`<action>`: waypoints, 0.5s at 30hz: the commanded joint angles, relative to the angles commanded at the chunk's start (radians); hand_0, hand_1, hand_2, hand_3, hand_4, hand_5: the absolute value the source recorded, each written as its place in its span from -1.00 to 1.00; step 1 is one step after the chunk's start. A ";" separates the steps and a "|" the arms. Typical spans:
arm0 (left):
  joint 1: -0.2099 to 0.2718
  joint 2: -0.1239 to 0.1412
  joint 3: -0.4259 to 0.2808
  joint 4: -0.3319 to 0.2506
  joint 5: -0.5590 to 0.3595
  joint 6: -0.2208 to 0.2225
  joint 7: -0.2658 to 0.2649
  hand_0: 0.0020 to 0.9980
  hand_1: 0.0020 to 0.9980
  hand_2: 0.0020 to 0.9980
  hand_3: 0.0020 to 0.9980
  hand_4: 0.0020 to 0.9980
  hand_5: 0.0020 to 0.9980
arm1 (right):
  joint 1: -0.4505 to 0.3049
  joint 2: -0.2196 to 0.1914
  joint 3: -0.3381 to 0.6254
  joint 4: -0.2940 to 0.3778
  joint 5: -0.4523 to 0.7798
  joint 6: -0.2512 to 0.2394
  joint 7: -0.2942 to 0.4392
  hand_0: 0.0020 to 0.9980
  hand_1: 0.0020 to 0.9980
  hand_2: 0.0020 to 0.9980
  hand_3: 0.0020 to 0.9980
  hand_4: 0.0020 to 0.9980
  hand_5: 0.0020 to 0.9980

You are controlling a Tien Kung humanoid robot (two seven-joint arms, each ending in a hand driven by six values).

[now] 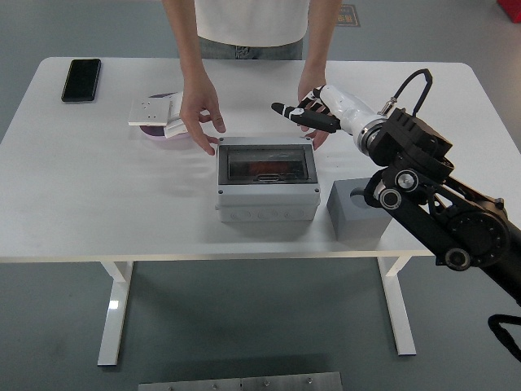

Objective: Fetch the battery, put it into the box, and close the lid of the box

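The grey box [266, 180] stands in the middle of the table with its dark see-through lid lying flat on top. Something reddish shows dimly through the lid; I cannot make out the battery. My right hand [303, 114] hovers above and behind the box's right rear corner, fingers stretched out and holding nothing. A person at the far side rests one hand [200, 112] left of the box's back edge, and the other hand [313, 96] is behind my right hand. My left arm is out of view.
A grey block [356, 208] with a round hole stands right of the box. A purple dish [162, 131] with a white socket plate [153, 111] on it lies at the back left. A black phone [81, 79] lies at the far left corner.
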 joint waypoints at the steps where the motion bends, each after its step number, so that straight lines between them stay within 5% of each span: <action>1: 0.000 0.000 0.000 0.000 -0.001 0.000 0.000 0.22 0.48 0.20 0.09 -0.21 -1.00 | -0.003 0.002 0.010 0.006 -0.015 0.010 0.000 0.27 0.32 0.36 0.42 1.00 1.00; 8: 0.003 -0.002 0.002 0.000 -0.004 0.000 -0.001 0.22 0.48 0.20 0.09 -0.22 -1.00 | -0.042 0.023 0.105 0.044 -0.119 0.063 0.000 0.28 0.33 0.39 0.42 1.00 1.00; 15: 0.009 -0.003 0.006 0.000 -0.012 0.002 -0.004 0.22 0.48 0.21 0.10 -0.21 -1.00 | -0.103 0.029 0.233 0.050 -0.206 -0.030 0.000 0.31 0.34 0.40 0.44 1.00 1.00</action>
